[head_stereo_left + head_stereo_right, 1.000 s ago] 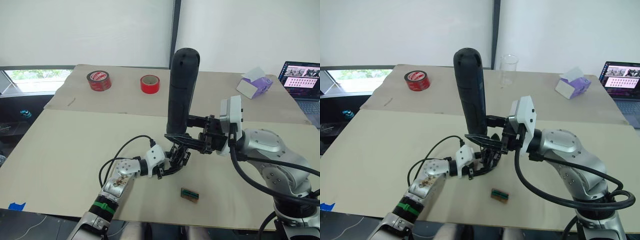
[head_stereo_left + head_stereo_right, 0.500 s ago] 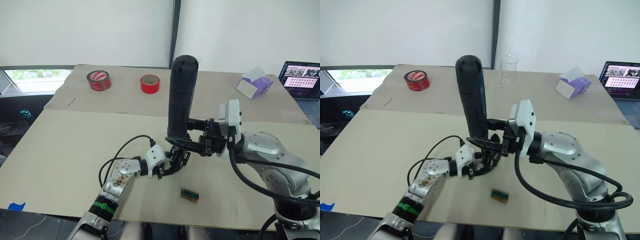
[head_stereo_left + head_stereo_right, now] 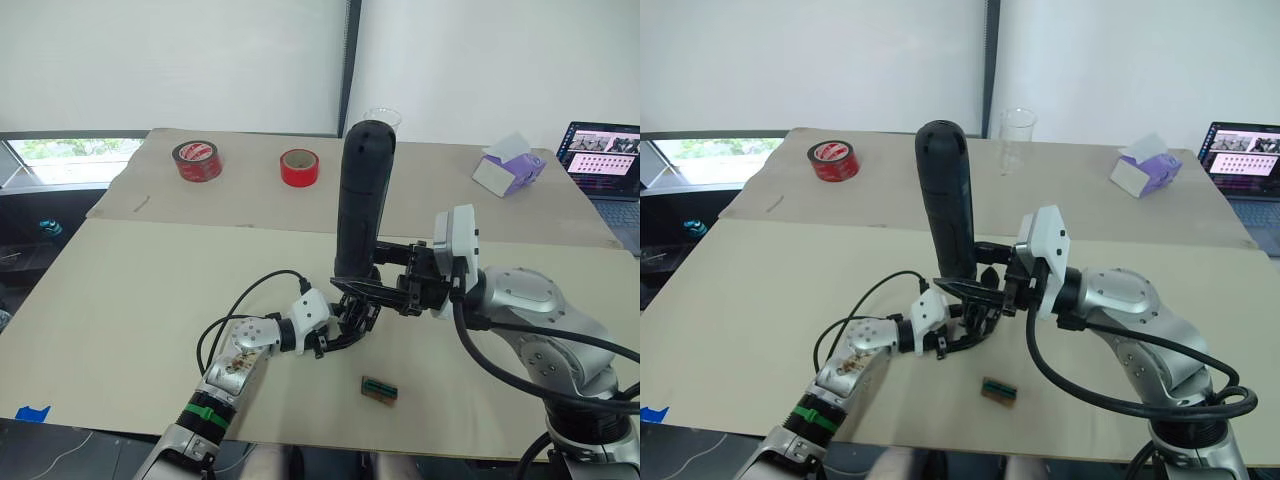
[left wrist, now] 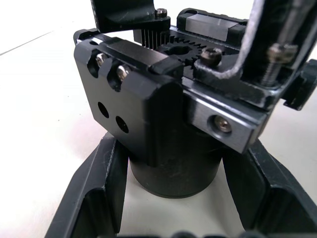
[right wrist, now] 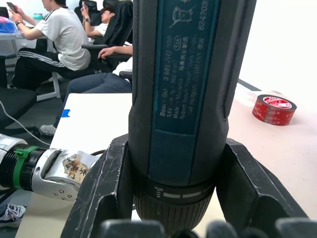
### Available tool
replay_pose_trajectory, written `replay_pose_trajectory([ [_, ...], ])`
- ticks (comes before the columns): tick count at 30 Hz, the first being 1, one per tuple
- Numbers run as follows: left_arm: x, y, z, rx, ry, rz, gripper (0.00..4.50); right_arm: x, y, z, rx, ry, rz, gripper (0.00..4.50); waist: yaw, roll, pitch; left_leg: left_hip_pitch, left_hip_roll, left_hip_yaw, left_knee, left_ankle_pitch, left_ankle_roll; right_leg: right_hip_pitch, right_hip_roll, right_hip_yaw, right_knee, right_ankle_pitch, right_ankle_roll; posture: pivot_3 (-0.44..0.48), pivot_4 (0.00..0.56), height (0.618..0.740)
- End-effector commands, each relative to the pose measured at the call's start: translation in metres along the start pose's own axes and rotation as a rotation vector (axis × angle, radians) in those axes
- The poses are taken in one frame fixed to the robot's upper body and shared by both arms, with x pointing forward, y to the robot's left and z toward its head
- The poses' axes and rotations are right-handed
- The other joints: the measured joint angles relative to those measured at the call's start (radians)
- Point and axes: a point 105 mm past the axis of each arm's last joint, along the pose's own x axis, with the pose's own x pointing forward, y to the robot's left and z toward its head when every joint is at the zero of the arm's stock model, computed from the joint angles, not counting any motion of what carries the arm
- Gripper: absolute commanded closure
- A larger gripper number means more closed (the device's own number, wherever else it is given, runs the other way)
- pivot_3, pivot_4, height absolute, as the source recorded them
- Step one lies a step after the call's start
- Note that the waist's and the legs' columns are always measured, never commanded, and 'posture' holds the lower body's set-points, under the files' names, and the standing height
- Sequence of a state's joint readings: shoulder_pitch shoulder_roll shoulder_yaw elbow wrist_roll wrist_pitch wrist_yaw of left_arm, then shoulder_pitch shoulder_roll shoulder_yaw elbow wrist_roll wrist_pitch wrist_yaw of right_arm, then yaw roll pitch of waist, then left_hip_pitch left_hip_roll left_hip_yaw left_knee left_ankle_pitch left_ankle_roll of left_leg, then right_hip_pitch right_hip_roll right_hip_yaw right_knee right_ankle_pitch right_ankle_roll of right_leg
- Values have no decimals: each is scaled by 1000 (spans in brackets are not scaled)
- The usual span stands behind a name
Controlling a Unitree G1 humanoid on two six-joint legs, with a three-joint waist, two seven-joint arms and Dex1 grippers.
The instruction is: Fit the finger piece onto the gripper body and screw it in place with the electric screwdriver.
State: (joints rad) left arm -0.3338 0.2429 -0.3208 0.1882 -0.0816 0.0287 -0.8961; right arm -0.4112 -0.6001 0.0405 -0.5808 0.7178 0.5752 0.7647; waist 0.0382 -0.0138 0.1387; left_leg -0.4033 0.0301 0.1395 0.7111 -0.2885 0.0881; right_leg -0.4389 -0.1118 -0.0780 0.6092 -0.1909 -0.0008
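The electric screwdriver [image 3: 360, 200] stands nearly upright over the middle of the table, rounded end up. My right gripper [image 3: 372, 287] is shut on its lower end; the fingers [image 5: 106, 183] clasp the barrel [image 5: 183, 89] on both sides. Directly under it the gripper body [image 3: 352, 316], a small black block with a gear on top [image 4: 163, 114], rests on the table. My left gripper [image 4: 178, 148] is shut on its round base. A black part with a screw head [image 4: 124, 15] stands on the body's top; whether it is the finger piece I cannot tell.
A flat green-brown piece [image 3: 380, 388] lies near the table's front edge. Two red tape rolls [image 3: 198, 160] [image 3: 299, 167], a clear cup [image 3: 1017, 140], a tissue box [image 3: 508, 167] and a laptop [image 3: 603, 165] sit at the back. Seated people [image 5: 54, 34] are beyond the table.
My right gripper has lowered the electric screwdriver toward the gripper body. The left gripper and the body have not moved.
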Motion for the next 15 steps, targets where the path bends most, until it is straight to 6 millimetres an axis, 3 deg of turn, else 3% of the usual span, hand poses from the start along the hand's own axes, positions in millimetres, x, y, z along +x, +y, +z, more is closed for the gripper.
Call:
replay_pose_trajectory([
  [1,-1,-14,-28,-77,104,-36,2228,-1,1,9,-45,-38,-5,2594,0,0,0,0,0,0,0,0,0,0,0,0,0,0,0,0,150,740],
  [15,-1,-14,-31,-99,107,-26,2228,-7,-2,-17,105,-41,-71,2594,-1,0,0,2,0,-1,0,0,0,0,0,0,0,0,0,0,150,740],
])
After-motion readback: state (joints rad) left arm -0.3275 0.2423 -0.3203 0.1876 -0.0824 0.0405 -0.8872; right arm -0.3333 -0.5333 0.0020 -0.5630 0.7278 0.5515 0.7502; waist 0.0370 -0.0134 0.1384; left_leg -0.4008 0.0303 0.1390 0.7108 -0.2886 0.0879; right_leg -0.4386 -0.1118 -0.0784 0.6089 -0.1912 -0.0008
